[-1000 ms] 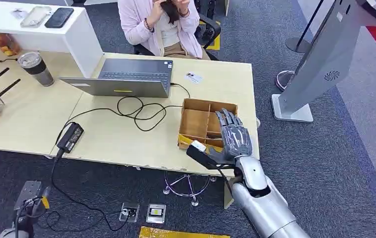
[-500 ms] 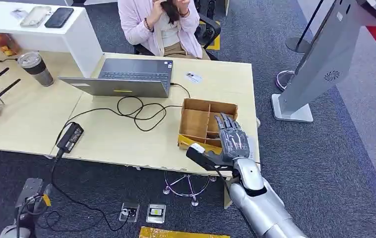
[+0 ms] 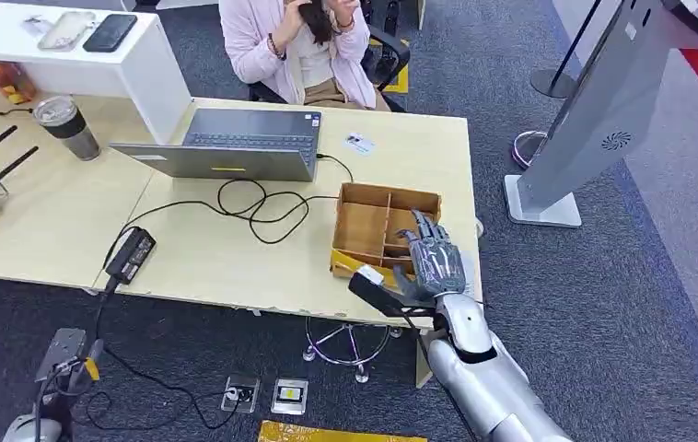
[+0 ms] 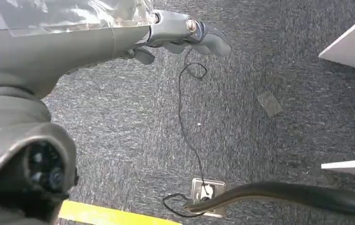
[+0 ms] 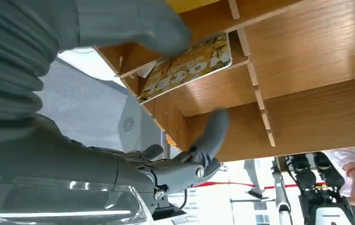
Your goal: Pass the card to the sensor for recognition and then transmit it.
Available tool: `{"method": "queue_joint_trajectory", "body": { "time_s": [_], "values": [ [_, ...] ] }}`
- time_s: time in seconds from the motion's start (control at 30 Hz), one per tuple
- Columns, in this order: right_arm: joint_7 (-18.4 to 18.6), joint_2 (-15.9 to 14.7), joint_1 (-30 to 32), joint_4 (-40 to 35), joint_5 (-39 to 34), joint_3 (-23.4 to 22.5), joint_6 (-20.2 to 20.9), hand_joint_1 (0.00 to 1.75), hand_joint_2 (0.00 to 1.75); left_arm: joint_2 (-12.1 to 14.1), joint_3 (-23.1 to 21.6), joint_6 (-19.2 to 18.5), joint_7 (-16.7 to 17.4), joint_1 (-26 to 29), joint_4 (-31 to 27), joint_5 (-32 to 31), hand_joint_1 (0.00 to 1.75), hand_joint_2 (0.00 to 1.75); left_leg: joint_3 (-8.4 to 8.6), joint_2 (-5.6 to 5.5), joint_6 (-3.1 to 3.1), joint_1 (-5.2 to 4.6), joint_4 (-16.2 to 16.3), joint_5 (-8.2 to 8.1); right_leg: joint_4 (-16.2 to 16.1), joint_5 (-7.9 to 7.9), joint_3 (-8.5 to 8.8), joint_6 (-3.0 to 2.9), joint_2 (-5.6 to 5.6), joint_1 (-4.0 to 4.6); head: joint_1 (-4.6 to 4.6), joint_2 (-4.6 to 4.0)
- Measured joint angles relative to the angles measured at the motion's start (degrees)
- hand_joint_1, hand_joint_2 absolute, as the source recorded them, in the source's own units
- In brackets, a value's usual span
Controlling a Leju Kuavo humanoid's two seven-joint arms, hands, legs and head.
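Note:
A wooden divided box (image 3: 364,226) sits at the desk's near right corner. A yellow printed card (image 5: 189,65) lies tilted in one of its compartments. My right hand (image 3: 430,262) hovers over the box's near side with its fingers spread and pointing forward across it. In the right wrist view the thumb (image 5: 133,26) is just beside the card and a finger (image 5: 215,129) curves under it, with nothing gripped. The grey sensor kiosk (image 3: 603,110) stands on the floor to the right of the desk. My left hand (image 4: 185,35) hangs over the carpet, holding nothing.
On the desk are a laptop (image 3: 235,143), a looped black cable (image 3: 253,207), a power brick (image 3: 130,254), a small white card (image 3: 360,144) and a tumbler (image 3: 67,126). A person (image 3: 304,46) sits behind the desk. A white shelf unit (image 3: 78,51) stands at the back left.
My right hand has sunk lower and its fingers have begun to curl. The other things have not moved.

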Motion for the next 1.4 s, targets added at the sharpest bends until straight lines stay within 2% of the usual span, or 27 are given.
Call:
{"method": "queue_joint_trajectory", "body": {
  "time_s": [0.03, 0.13, 0.17, 0.27, 0.33, 1.1, 1.4],
  "values": [
    [-0.04, 0.02, -0.04, 0.09, -0.02, -0.02, 0.00, 0.79, 1.75, 0.02, -0.02, 0.09, 0.00, 0.00, 0.02, 0.00, 0.00, 0.00, 0.00, 0.00, 0.00, 0.00, 0.00, 0.00, 0.00, 0.00, 0.00, 0.00, 0.01, 0.00, -0.02, 0.00],
    [-0.50, 0.04, -0.05, 0.31, -0.02, -0.02, -0.02, 1.03, 1.75, 0.09, -0.31, 0.57, 0.00, -0.02, 0.22, 0.07, 0.00, 0.00, 0.00, 0.00, 0.00, 0.00, 0.00, 0.00, 0.00, 0.00, 0.00, 0.00, 0.00, 0.00, 0.00, 0.00],
    [-0.50, 0.20, -0.06, 0.37, 0.00, -0.04, -0.07, 1.54, 1.75, 0.13, -0.35, 0.68, 0.00, -0.03, 0.29, 0.13, 0.00, 0.00, 0.00, 0.00, 0.00, 0.00, 0.00, 0.00, 0.00, 0.00, -0.01, 0.00, 0.00, 0.00, 0.02, 0.00],
    [-0.48, 0.35, -0.08, 0.68, 0.07, -0.04, -0.20, 1.62, 1.75, 0.15, -0.63, 0.70, 0.00, -0.02, 0.33, 0.22, 0.00, 0.00, -0.01, 0.00, 0.00, 0.00, 0.00, 0.00, 0.00, 0.00, -0.01, 0.00, 0.00, 0.00, 0.00, 0.00],
    [-0.48, 0.39, -0.14, 0.90, 0.07, -0.07, -0.24, 1.75, 1.75, 0.15, -0.81, 0.70, 0.00, -0.04, 0.44, 0.24, 0.00, 0.00, 0.00, 0.00, 0.00, 0.00, 0.00, 0.00, 0.00, 0.00, 0.00, 0.00, 0.00, 0.00, 0.02, 0.00],
    [-2.27, 0.66, -0.27, 1.55, -0.33, -1.03, -1.33, 1.75, 1.75, 0.31, -1.64, 0.79, 0.31, -0.29, 1.12, 0.85, 0.00, 0.00, 0.00, 0.00, 0.00, 0.00, 0.00, 0.00, 0.00, 0.00, 0.00, 0.00, 0.00, 0.00, 0.00, 0.00],
    [-1.70, 0.81, -2.71, -1.03, 1.90, -1.95, -0.90, 1.75, 1.75, 0.39, -1.86, 0.81, 0.31, -0.32, 1.25, 0.83, 0.00, 0.00, 0.00, 0.00, 0.00, 0.00, 0.00, 0.01, 0.00, 0.00, -0.01, 0.00, 0.00, 0.00, 0.00, 0.00]
  ]
}}
